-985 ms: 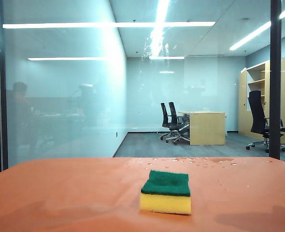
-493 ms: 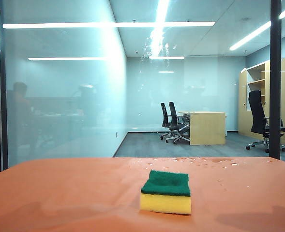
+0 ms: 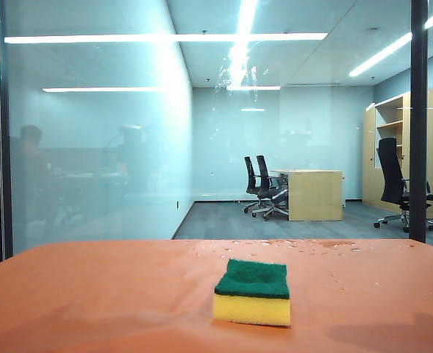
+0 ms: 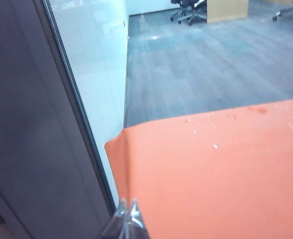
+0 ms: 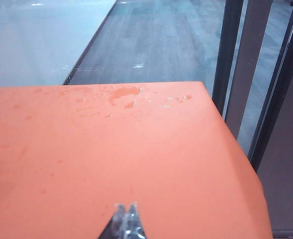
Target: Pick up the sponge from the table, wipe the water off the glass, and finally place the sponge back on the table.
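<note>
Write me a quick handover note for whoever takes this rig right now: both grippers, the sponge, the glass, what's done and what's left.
Left gripper: shut, empty, above the table's left side, by the dark frame.
Right gripper: shut, empty, over the table's right side.
Sponge: lying on the table near the middle, green side up, untouched.
Glass: water droplets high up near the middle; more drops on the table's far edge.
Done: nothing.
Left: pick up the sponge, wipe the glass, set the sponge back.
</note>
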